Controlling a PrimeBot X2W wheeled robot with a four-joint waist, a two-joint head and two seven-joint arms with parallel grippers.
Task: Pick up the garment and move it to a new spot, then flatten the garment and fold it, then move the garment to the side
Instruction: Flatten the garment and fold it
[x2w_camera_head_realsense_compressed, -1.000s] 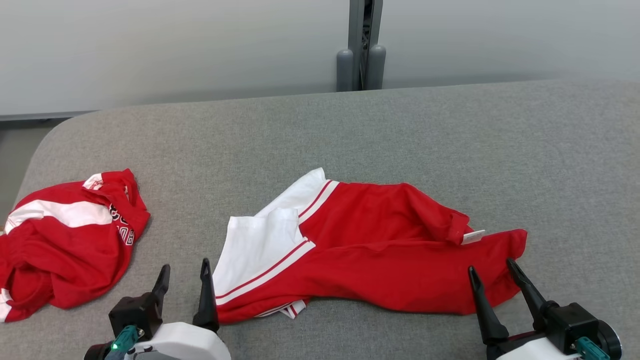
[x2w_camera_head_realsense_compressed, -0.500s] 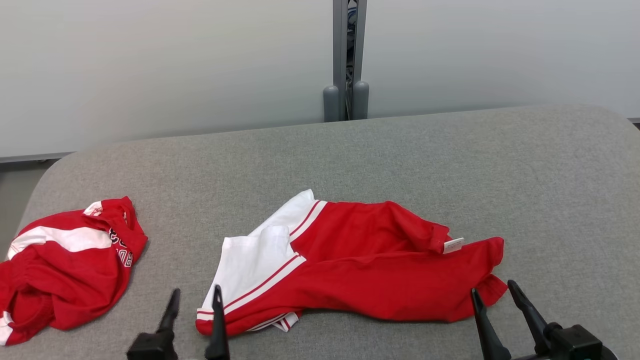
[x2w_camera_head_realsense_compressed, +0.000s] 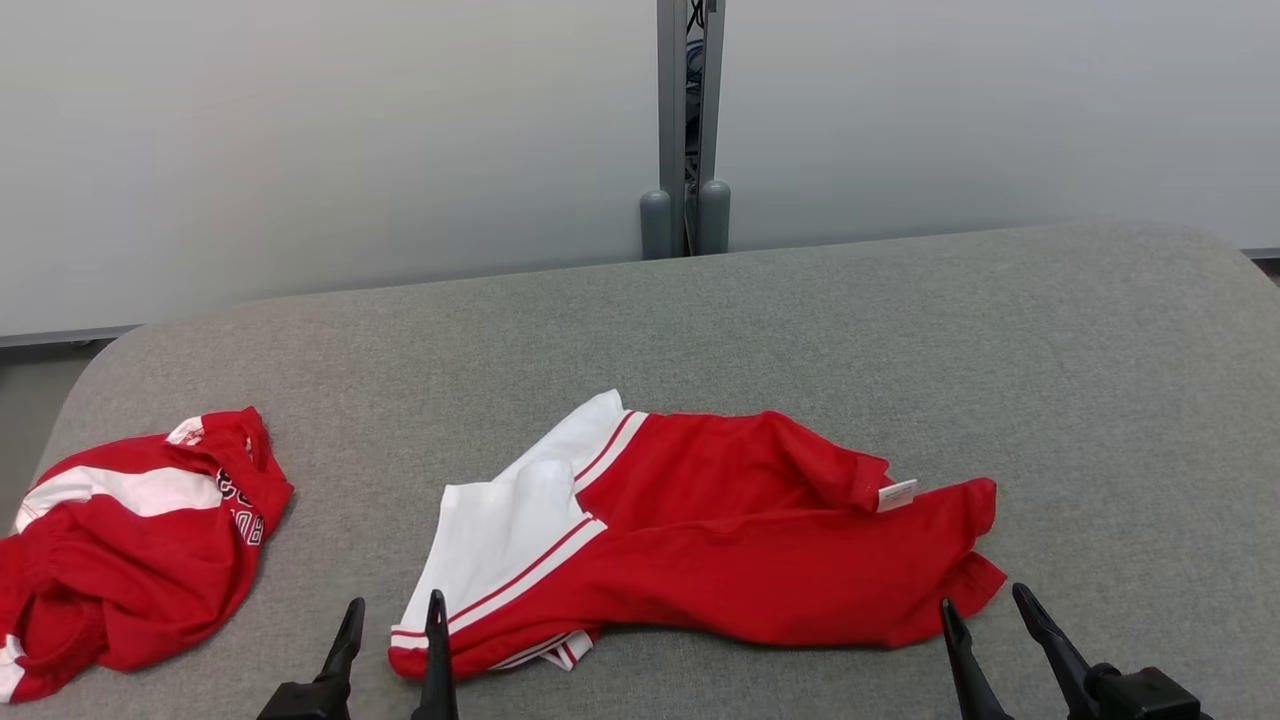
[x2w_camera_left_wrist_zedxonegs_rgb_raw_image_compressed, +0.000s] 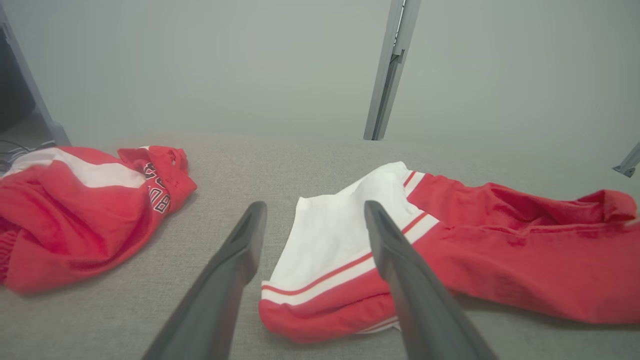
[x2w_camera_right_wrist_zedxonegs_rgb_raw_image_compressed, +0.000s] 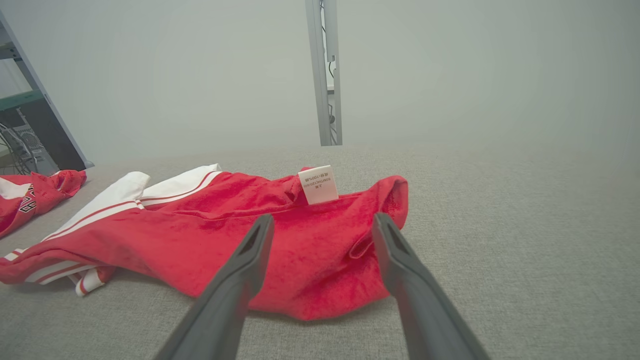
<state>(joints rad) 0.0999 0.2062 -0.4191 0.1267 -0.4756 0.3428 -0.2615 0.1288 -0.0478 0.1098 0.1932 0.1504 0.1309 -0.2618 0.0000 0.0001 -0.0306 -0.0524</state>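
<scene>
A red garment with a white striped panel (x2w_camera_head_realsense_compressed: 700, 540) lies crumpled across the middle of the grey padded table (x2w_camera_head_realsense_compressed: 800, 320). Its white end is at the left and a small white label (x2w_camera_head_realsense_compressed: 897, 494) sits near its right end. My left gripper (x2w_camera_head_realsense_compressed: 393, 610) stands open at the garment's near left corner (x2w_camera_left_wrist_zedxonegs_rgb_raw_image_compressed: 310, 310), not touching it. My right gripper (x2w_camera_head_realsense_compressed: 985, 605) is open just in front of the garment's right end (x2w_camera_right_wrist_zedxonegs_rgb_raw_image_compressed: 320, 270). Both hold nothing.
A second red and white garment with dark lettering (x2w_camera_head_realsense_compressed: 130, 550) lies bunched at the table's left edge. A grey post (x2w_camera_head_realsense_compressed: 685, 120) stands against the pale wall behind the table. Bare grey surface spreads at the far side and right.
The head camera has tilted up, so the whole scene sits lower in the picture and less of both grippers shows. The garments lie as before.
</scene>
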